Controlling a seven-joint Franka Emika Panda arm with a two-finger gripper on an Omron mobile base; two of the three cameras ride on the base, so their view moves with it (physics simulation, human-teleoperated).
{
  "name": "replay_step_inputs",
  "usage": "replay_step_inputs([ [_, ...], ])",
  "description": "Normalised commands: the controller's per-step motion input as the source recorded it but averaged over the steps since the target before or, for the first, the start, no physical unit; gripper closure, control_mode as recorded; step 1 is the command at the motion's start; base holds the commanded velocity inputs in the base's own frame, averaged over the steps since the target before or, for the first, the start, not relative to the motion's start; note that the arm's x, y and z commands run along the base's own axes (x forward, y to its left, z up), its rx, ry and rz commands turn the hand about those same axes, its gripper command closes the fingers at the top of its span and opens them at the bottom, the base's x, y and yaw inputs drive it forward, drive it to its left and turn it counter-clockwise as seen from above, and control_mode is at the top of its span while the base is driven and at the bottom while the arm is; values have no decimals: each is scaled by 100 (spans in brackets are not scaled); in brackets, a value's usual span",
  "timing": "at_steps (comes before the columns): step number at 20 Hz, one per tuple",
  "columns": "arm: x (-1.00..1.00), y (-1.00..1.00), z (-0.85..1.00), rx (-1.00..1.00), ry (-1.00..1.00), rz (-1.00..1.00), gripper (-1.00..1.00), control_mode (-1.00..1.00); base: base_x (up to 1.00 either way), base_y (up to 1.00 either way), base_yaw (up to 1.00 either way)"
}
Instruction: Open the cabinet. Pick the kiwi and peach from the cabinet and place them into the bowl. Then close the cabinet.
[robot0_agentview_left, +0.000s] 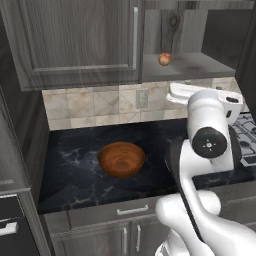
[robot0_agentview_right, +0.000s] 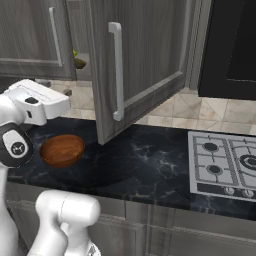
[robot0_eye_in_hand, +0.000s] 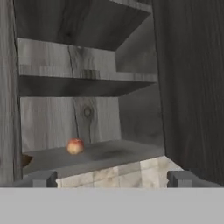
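The cabinet (robot0_agentview_right: 140, 70) is seen with its right door swung out over the dark marble surface (robot0_agentview_left: 90, 150), while the left door stays shut, so the opening step may be judged done on one side at least. On the lowest shelf (robot0_eye_in_hand: 105, 155) the peach (robot0_eye_in_hand: 75, 146) is seen resting, well back from the pincer (robot0_eye_in_hand: 111, 178), which is spread wide with nothing between its tips. From the hand view the peach lies ahead, slightly above the level of the tips and off toward the left tip, so a forward reach with a shift toward that side is judged to be called for. Being round, the peach offers no long axis and no pointing direction that would matter for the grasp; it can be approached from any side that the shelf allows. The kiwi (robot0_agentview_right: 79, 63) is glimpsed in the right base view as a green-brown shape on the same shelf, partly hidden behind the edge of the shut door; its long axis cannot be told from so small a patch. The wooden bowl (robot0_agentview_left: 121, 159) is seen empty on the surface, below the cabinet and to the left of the arm. Neither fruit has yet been moved, so the picking is judged to be at its start.
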Motion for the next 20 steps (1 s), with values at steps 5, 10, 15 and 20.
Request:
replay_step_inputs([
  [5,10,54,1,-15,0,35,-100,-100,0,0,0],
  [10,31,44,12,-13,-3,24,-100,-100,0,0,0],
  [15,33,34,31,-6,-5,9,-100,-100,0,0,0],
  [20,59,17,11,-2,3,1,-100,-100,0,0,0],
])
